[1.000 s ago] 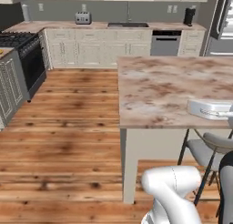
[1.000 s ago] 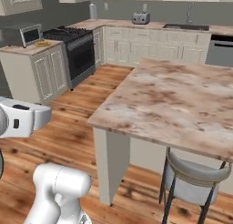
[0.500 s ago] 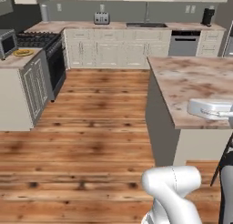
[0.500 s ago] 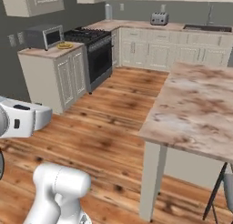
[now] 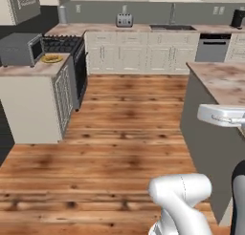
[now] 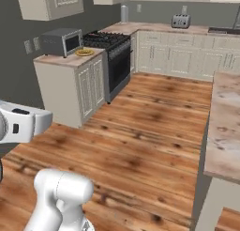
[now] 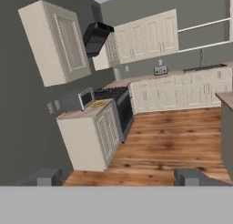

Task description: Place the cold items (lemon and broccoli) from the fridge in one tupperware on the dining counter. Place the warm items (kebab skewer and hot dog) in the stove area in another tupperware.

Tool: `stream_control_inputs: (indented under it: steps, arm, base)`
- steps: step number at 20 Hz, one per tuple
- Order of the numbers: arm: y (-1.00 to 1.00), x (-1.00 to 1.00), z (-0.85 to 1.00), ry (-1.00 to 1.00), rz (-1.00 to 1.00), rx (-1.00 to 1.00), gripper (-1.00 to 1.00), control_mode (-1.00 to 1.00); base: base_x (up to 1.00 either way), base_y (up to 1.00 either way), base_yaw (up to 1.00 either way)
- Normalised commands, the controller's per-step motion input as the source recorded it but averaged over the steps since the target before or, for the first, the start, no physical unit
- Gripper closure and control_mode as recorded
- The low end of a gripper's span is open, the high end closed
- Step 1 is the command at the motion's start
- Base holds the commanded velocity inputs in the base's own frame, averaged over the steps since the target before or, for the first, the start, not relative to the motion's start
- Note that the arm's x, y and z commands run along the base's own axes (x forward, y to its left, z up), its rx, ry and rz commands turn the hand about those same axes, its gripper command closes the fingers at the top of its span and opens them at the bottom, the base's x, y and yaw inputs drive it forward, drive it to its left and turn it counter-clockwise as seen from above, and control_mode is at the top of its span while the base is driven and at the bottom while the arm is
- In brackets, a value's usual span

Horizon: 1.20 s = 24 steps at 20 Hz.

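Long island desk of beige marble with brown veins (image 5: 221,83), its top level, standing on the wooden floor at the right of both base views (image 6: 224,127), its dark grey end panel facing the open floor, and one corner showing at the hand view's right edge (image 7: 225,98).

Dining counter (image 5: 217,81): beige marble top with brown veins, grey side panel. Floor (image 5: 124,133): warm brown wood planks with dark knots. Cabinets (image 5: 143,52): cream. Stove (image 6: 110,42): black. Microwave (image 6: 61,41): grey. Toaster (image 5: 124,20): silver-grey. Walls (image 7: 27,127): dark grey. Plate (image 5: 51,58): yellow.
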Motion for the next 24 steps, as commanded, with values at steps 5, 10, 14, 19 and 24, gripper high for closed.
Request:
stream_control_inputs:
  steps: [5,10,14,19,24]
  arm:
    - [0.00,0.00,0.00,0.00,0.00,0.00,-1.00,1.00]
    - [0.00,0.00,0.00,0.00,0.00,0.00,-1.00,1.00]
    - [0.00,0.00,0.00,0.00,0.00,0.00,-1.00,1.00]
    - [0.00,0.00,0.00,0.00,0.00,0.00,-1.00,1.00]
    - [0.00,0.00,0.00,0.00,0.00,0.00,-1.00,1.00]
  base:
    - [1.00,0.72,-0.27]
    - [1.00,0.32,-0.12]
    - [1.00,0.09,0.00]
    - [1.00,0.00,0.01]
    - [1.00,-0.05,0.09]
